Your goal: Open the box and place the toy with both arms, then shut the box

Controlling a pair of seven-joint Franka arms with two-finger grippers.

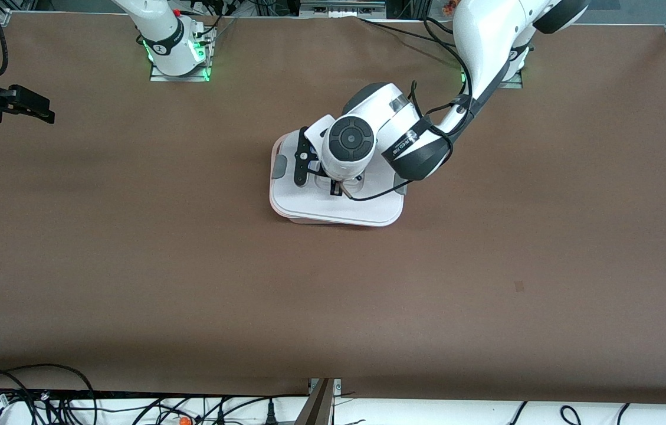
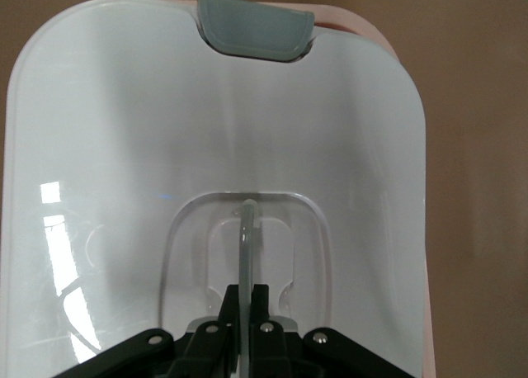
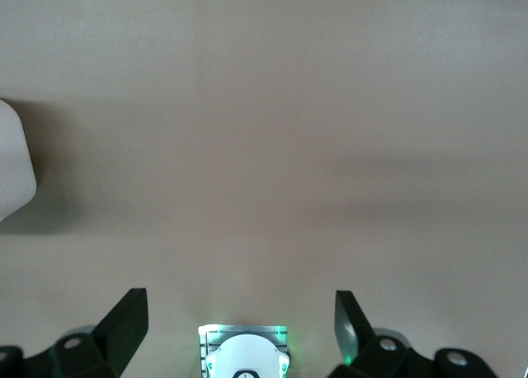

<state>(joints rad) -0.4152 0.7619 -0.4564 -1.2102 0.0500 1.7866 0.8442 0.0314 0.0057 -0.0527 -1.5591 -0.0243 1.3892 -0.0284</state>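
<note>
The box (image 1: 333, 211) stands mid-table with its white lid (image 2: 124, 147) on it. A strip of the pinkish tub (image 2: 375, 33) shows past one lid edge. My left gripper (image 1: 338, 188) is down on the lid's middle, mostly hidden under its wrist in the front view. In the left wrist view the left gripper (image 2: 248, 289) is shut on the clear handle (image 2: 247, 229), which stands up from its recess. My right gripper (image 1: 43, 112) waits open and empty over the table's edge at the right arm's end; its fingers (image 3: 128, 320) are spread wide. The toy is not in view.
Grey clips (image 1: 279, 169) sit at the box's two short ends, and one shows in the left wrist view (image 2: 254, 33). The right arm's base (image 3: 244, 353) shows between the right fingers. Cables lie along the table edge nearest the camera (image 1: 43, 395).
</note>
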